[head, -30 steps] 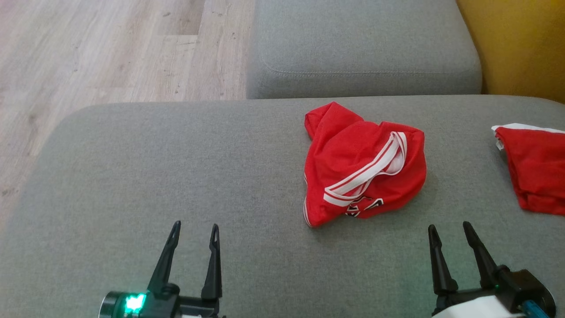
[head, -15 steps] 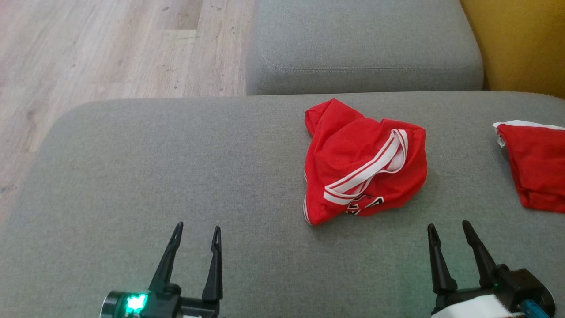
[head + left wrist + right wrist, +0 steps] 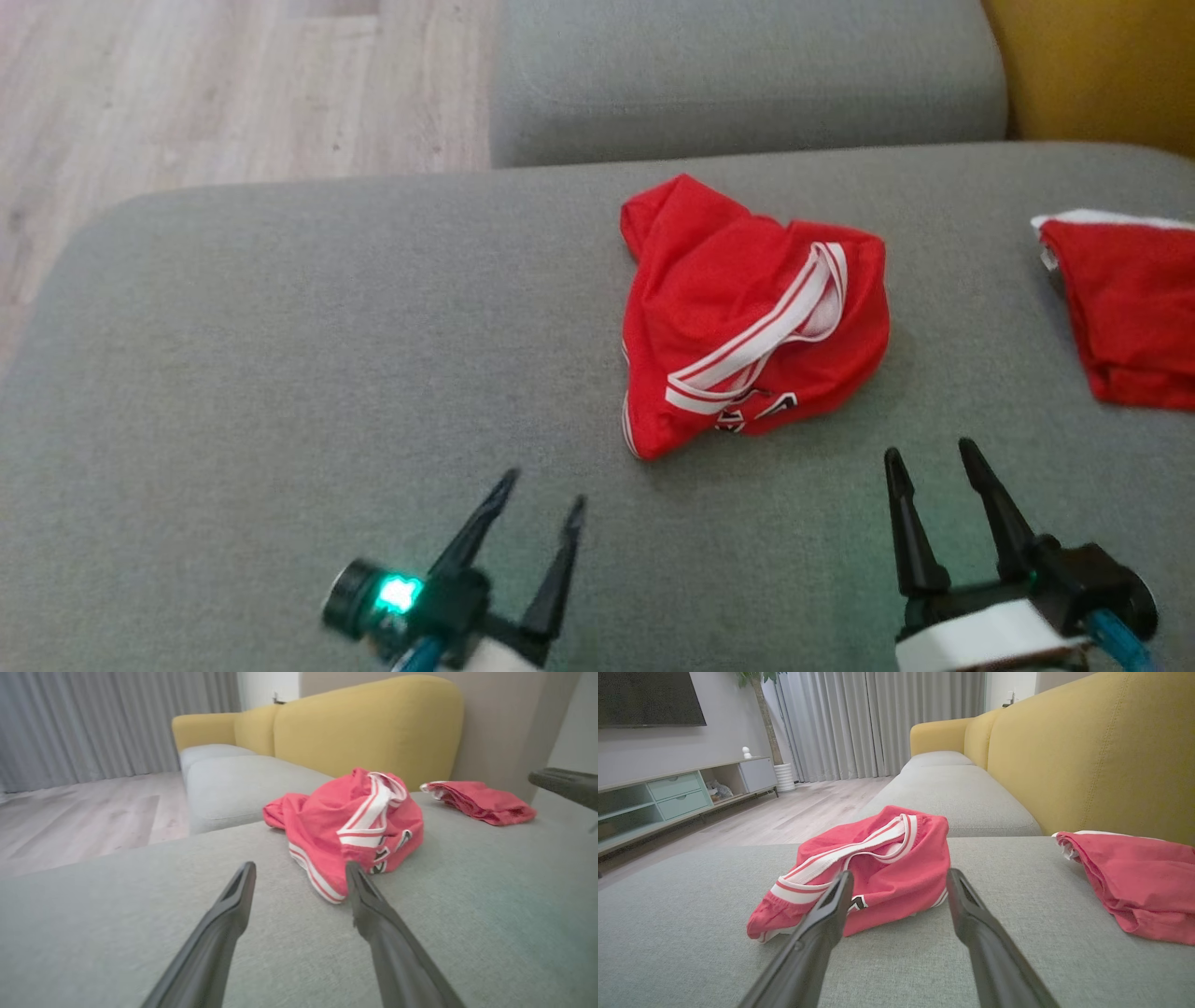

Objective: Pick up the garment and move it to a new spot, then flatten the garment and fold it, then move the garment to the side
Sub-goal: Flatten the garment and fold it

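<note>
A crumpled red garment (image 3: pixel 747 308) with white striped trim lies in a heap on the grey sofa cushion (image 3: pixel 280 373), right of centre. It also appears as the red garment (image 3: pixel 355 821) ahead of the left fingers and the red garment (image 3: pixel 878 868) ahead of the right fingers. My left gripper (image 3: pixel 541 490) is open and empty, just left of and below the heap's near corner, angled toward it. My right gripper (image 3: pixel 929 453) is open and empty, below and right of the heap, clear of it.
A second red garment (image 3: pixel 1130 308) lies at the cushion's right edge. Another grey seat cushion (image 3: pixel 747 75) lies beyond, with the yellow sofa back (image 3: pixel 1092 65) to the right. Wooden floor (image 3: pixel 187 93) lies at the far left. A TV cabinet (image 3: pixel 668 798) stands across the room.
The head camera has tilted, shifting the whole picture. My left gripper has moved right and forward toward the garment's near corner. The right gripper has edged slightly forward. The garment lies as before.
</note>
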Controlling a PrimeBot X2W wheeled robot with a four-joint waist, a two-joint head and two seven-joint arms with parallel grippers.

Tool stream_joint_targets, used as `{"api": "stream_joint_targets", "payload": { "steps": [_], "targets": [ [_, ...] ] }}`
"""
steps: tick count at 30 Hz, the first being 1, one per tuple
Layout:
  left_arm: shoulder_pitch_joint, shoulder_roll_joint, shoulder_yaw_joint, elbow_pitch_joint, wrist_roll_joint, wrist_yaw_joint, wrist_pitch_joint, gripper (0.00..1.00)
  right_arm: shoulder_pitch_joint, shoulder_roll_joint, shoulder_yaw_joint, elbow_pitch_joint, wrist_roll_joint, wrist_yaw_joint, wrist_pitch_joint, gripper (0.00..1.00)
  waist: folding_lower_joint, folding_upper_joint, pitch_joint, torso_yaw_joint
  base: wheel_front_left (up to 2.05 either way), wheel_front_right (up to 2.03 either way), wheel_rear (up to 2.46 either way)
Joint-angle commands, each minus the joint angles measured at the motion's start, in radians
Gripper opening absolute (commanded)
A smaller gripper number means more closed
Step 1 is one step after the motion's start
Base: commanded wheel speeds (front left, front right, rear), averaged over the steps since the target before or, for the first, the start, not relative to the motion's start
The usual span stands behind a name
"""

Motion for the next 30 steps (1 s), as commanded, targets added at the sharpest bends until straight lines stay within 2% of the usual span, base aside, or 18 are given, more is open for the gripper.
{"api": "stream_joint_targets", "payload": {
  "steps": [1,8,11,23,24,25,30],
  "targets": [
    [-0.086,-0.012,0.004,0.011,0.007,-0.013,-0.01,1.0,-0.056,-0.006,0.03,-0.039,-0.011,-0.001,-0.003,1.0,-0.0001,-0.0001,0.034,-0.024,0.0,0.0,0.0],
    [-0.293,-0.012,-0.11,0.206,-0.04,-0.02,-0.009,1.0,-0.112,-0.006,0.051,-0.041,-0.026,-0.001,-0.003,1.0,-0.0001,-0.0001,0.118,-0.08,0.0,0.0,0.0],
    [-0.38,-0.012,-0.156,0.283,-0.082,-0.022,0.001,1.0,-0.138,-0.006,0.051,-0.043,0.019,-0.001,-0.003,1.0,-0.0001,-0.0001,0.153,-0.106,0.0,0.0,0.0],
    [-0.577,-0.012,-0.275,0.44,-0.14,-0.041,-0.006,1.0,-0.175,-0.006,0.068,-0.047,0.03,-0.001,-0.003,1.0,-0.0001,-0.0001,0.216,-0.197,0.0,0.0,0.0],
    [-0.587,-0.012,-0.28,0.443,-0.144,-0.044,-0.007,0.45,-0.176,-0.006,0.068,-0.047,0.03,-0.001,-0.003,1.0,-0.0001,-0.0001,0.217,-0.205,0.0,0.0,0.0],
    [-0.597,-0.012,-0.284,0.439,-0.146,-0.045,-0.007,0.0,-0.177,-0.006,0.067,-0.047,0.03,-0.001,-0.003,1.0,-0.0001,-0.0001,0.217,-0.212,0.0,0.0,0.0],
    [-0.655,-0.012,-0.331,0.351,-0.159,-0.068,-0.009,0.0,-0.178,-0.006,0.068,-0.044,0.037,-0.001,-0.003,1.0,-0.0001,-0.0001,0.198,-0.247,0.0,0.0,0.0]
  ]
}}
